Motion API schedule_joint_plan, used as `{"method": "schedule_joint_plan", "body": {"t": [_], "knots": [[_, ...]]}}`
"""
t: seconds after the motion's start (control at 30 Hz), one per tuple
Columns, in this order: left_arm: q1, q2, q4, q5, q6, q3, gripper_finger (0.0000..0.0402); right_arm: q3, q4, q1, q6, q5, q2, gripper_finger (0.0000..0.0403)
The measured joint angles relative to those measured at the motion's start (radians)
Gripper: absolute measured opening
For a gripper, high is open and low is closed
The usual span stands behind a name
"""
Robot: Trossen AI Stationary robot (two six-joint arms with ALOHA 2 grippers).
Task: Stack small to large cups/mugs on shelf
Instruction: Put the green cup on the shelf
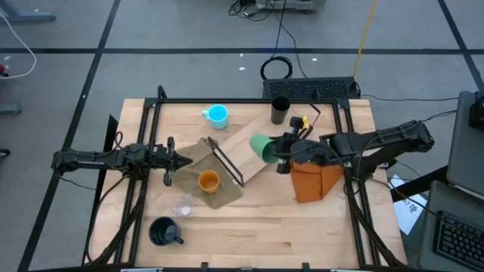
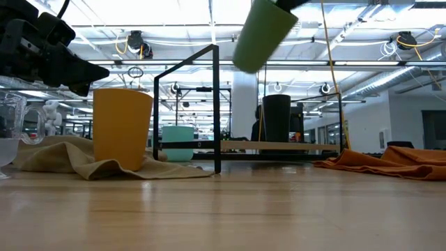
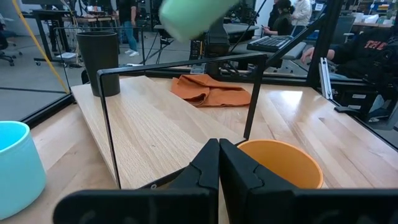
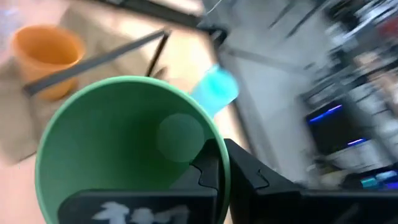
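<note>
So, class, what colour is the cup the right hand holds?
Green; the cup shows best in the right wrist view.

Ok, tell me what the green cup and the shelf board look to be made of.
The green cup, pinched at its rim by the right gripper, looks like matte plastic: an even colour and a smooth, dull inner wall. The shelf board looks like pale unvarnished wood, probably plywood: grain lines run along it. Its thin frame looks like black metal.

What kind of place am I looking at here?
Probably a robotics lab or open workshop: two arms work at a wooden table, cables trail over the floor, and desks with people fill the room behind.
</note>
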Motion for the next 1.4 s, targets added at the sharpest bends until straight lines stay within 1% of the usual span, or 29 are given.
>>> {"method": "schedule_joint_plan", "body": {"t": [0.13, 0.2, 0.37, 0.47, 0.6, 0.73, 0.97, 1.13, 1.3, 1.4], "knots": [[0.000, 0.000, 0.000, 0.000, 0.001, 0.000, 0.0010, 0.000, -0.105, -0.050, 0.110, -0.221, 0.001, 0.0000], [0.000, 0.000, 0.000, -0.001, 0.001, 0.000, 0.0010, 0.000, -0.143, -0.066, 0.145, -0.288, 0.001, 0.0000], [0.000, 0.000, 0.000, -0.001, 0.002, 0.000, 0.0010, 0.000, -0.223, -0.088, 0.196, -0.331, -0.003, 0.0000], [0.000, 0.000, 0.000, -0.001, 0.002, 0.000, 0.0010, 0.000, -0.238, -0.098, 0.220, -0.371, -0.004, 0.0000], [0.000, 0.000, 0.000, -0.002, 0.002, 0.000, 0.0010, 0.003, -0.253, -0.108, 0.229, -0.376, -0.004, 0.0000], [0.000, 0.000, 0.000, -0.002, 0.002, 0.000, 0.0010, 0.045, -0.306, -0.156, 0.244, -0.392, 0.005, 0.0000], [0.000, 0.000, 0.000, -0.002, 0.002, 0.000, 0.0010, 0.168, -0.386, -0.278, 0.165, -0.402, 0.072, 0.0000], [0.000, 0.000, 0.006, -0.003, 0.007, -0.001, 0.0010, 0.222, -0.400, -0.371, 0.106, -0.475, 0.132, 0.0000], [0.000, 0.000, 0.036, -0.006, 0.039, -0.002, 0.0010, 0.265, -0.401, -0.431, 0.048, -0.540, 0.193, 0.0000], [0.000, 0.000, 0.029, -0.006, 0.052, -0.002, 0.0010, 0.293, -0.400, -0.465, 0.025, -0.562, 0.221, 0.0000]]}}
